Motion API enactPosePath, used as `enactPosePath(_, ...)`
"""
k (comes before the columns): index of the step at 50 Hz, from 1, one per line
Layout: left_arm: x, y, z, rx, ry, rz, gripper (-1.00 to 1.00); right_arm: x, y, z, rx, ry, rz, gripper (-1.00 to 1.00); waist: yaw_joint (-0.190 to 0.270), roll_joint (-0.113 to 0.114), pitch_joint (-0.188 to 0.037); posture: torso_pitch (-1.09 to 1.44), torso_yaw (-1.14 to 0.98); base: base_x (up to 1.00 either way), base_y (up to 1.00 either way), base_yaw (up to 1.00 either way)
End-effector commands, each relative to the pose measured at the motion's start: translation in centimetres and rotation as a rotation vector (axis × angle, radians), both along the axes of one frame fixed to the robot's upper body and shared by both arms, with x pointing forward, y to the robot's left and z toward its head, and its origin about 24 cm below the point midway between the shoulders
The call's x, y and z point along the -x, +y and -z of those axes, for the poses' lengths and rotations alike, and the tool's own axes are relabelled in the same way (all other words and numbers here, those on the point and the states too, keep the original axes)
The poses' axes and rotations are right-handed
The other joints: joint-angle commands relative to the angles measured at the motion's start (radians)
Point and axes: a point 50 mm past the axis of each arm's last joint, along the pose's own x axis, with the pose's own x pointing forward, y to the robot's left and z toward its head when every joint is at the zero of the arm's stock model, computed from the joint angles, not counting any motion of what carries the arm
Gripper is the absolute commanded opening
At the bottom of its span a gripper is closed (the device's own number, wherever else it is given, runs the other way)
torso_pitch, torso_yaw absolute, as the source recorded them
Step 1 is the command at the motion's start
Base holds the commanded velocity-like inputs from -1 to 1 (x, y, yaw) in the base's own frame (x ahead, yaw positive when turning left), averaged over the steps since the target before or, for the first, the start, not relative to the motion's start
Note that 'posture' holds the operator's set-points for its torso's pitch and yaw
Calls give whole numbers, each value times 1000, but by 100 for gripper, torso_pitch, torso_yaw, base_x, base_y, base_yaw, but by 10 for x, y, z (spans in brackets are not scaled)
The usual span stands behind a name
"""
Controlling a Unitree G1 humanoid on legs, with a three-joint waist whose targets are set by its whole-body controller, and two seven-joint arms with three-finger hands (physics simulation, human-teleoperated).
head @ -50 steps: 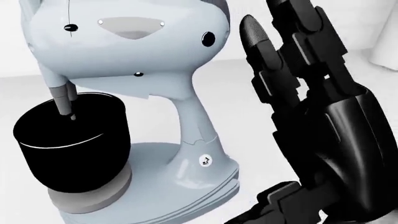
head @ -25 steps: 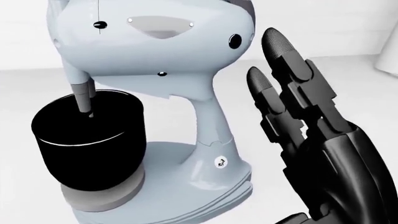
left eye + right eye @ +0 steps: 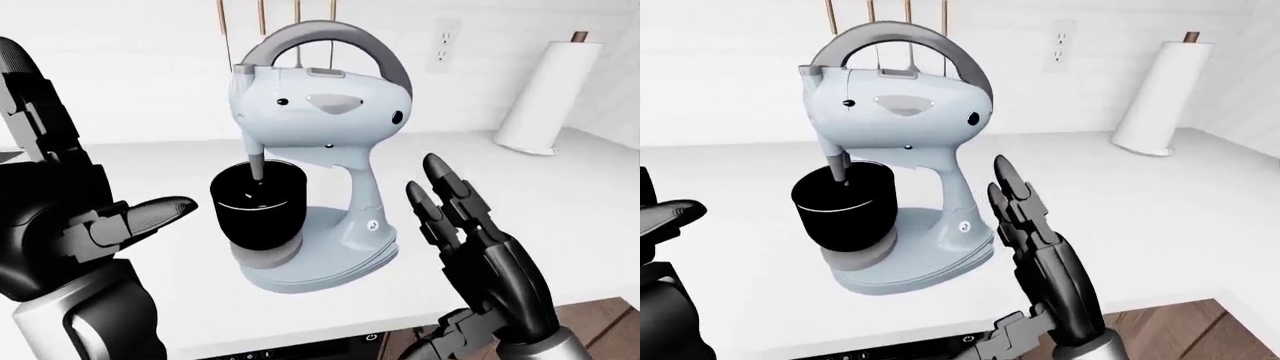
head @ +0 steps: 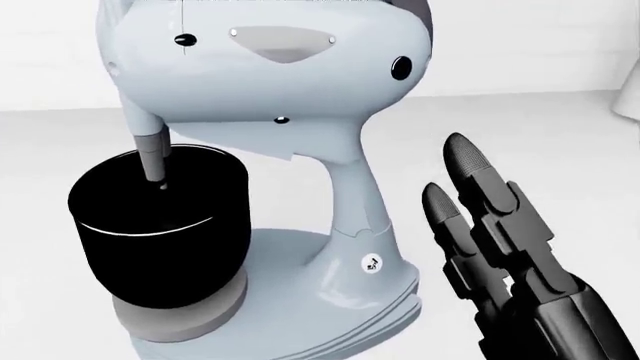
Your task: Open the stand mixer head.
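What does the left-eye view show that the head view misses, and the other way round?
Only the left-eye view shows the left robot hand, open and clear of the mixer, the grey handle arching over the mixer head, the paper towel roll and the wall outlet. The head view adds nothing new, only a closer look. Both show the stand mixer, its head down, the black bowl and the open right robot hand beside it.

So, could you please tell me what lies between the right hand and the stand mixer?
Nothing: in the left-eye view only bare white counter separates the right hand, fingers open, from the stand mixer. They do not touch.
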Motion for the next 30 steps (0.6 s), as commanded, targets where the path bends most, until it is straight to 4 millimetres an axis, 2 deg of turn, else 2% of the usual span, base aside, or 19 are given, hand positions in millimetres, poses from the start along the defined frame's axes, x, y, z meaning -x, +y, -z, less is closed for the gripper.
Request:
enactPosePath(1,4,-2,-6,-13,-43,9,100,3,-1,-8,7,-67,-4,100,0,2,3,-36,0,0,0,0)
enactPosePath(16,2,-2,-6,-12,-42,7,100,12,1,11,59,25,-28,100,-1,1,1,-36,0,0,0,0)
enactPosePath(30,2,-1,-7,-10,-46,7,100,14,10,15,52,63,-94,100,-4,3,0,-36,0,0,0,0)
